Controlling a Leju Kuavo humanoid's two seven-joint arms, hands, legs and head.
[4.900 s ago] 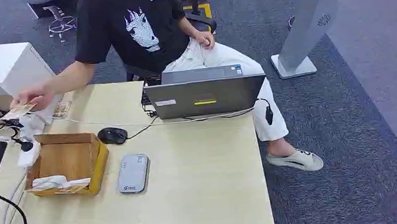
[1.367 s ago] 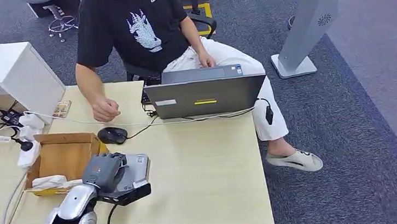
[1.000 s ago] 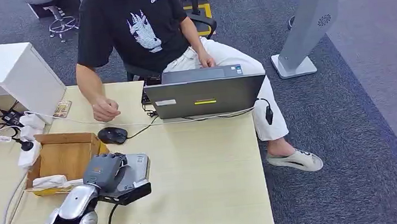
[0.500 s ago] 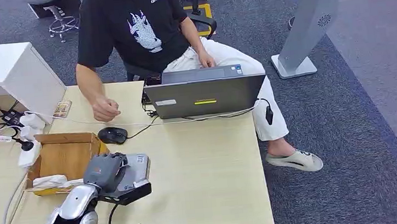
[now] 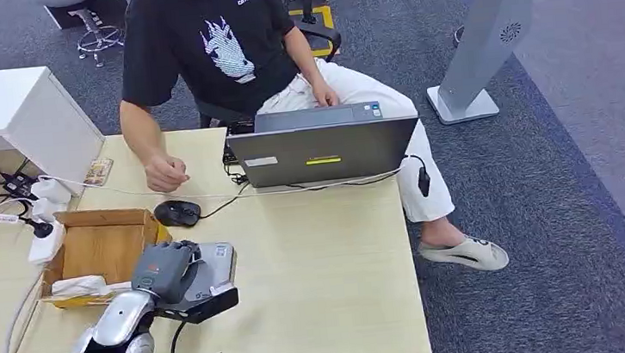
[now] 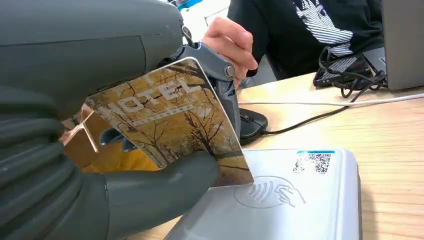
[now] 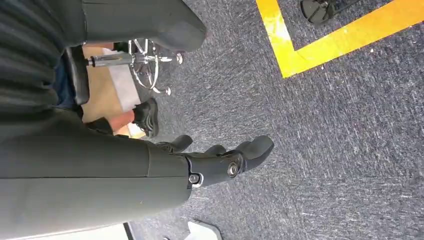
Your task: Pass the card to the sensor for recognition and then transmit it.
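Left hand pinching card just above the sensor, unmoved over the last second: recognition step underway. Right hand hangs empty, fingers loosely apart.

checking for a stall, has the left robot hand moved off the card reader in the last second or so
No. The left robot hand stays over the card reader, beside the cardboard box, holding the card.

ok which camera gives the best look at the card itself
The left wrist view: the card sits close up in the left hand, its tree print and lettering clear, above the sensor. The head view has the hand covering it; the right wrist view faces carpet.
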